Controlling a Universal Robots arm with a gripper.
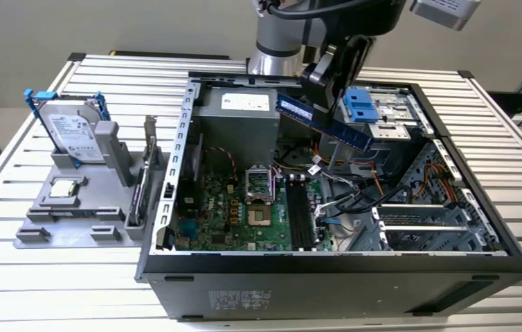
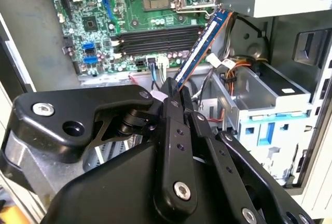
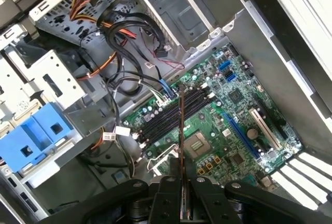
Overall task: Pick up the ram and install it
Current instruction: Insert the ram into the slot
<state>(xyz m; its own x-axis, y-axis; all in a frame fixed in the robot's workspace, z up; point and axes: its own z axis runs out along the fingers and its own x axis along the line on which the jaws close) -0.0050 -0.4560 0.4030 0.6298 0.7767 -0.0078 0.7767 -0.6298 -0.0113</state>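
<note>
Ram (image 1: 324, 121) clamped in closed pincer (image 1: 311, 88), upper centre of exterior view, tilted above open case (image 1: 335, 266), well apart from black slots (image 1: 300, 214). Risk: skewed approach, jamming at slot latches or snagging loose cables (image 1: 354, 199).

Arm (image 1: 275, 38) holds still over rear of computer case (image 1: 335, 283). Wrist pointing straight down. Gripper (image 1: 311, 91) hangs above case's open interior, clear of it. Black fingers (image 2: 174, 130) pressed together on middle of ram's upper edge. In both wrist views, stick juts from fingertips, slanting into case.
</note>
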